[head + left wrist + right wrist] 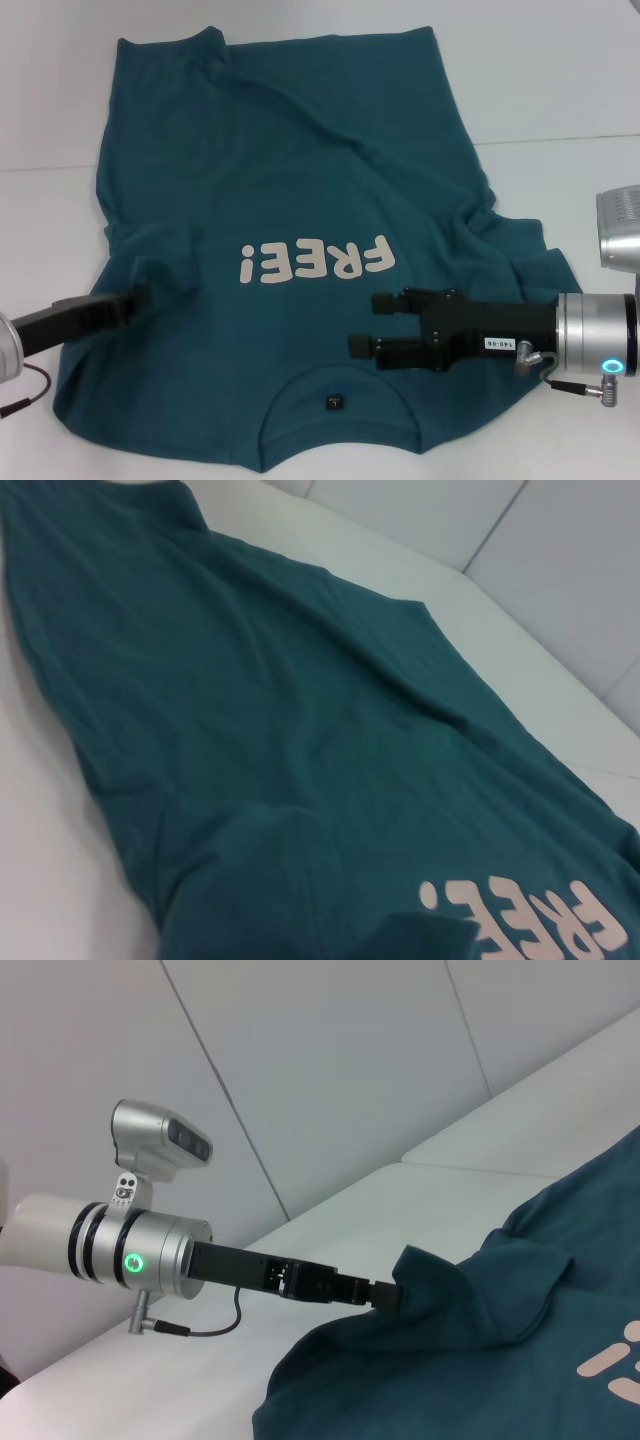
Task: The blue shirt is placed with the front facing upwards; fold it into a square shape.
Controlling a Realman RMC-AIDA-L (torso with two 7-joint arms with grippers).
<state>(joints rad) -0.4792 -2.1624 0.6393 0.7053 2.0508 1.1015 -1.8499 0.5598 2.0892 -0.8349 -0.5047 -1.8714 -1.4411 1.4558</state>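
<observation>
**Inspector A:** Head view first. The blue shirt lies spread face up on the white desk, collar nearest the robot, hem at the far side, "FREE!" print mid-chest. Creases run across the body; the sleeve on the robot's right is bunched.

**Inspector B:** And the arms?

**Inspector A:** The left end effector is at the left sleeve. The right wrist view shows it closed on a raised tuft of that sleeve fabric, lifted clear of the desk. The right end effector hovers over the chest near the collar, its two fingers spread wide, holding nothing.

**Inspector B:** Which step do you judge this to be?

**Inspector A:** The opening fold, by my assessment: only part of the left sleeve is yet laid over, so the shirt is still mostly spread. The left sleeve appears to be taken up for a short adjustment at its edge.

**Inspector B:** What does the next move require?

**Inspector A:** Probably a right-side grasp, then an even fold. The grip on the left looks thin; slippage is the risk I would note.
</observation>
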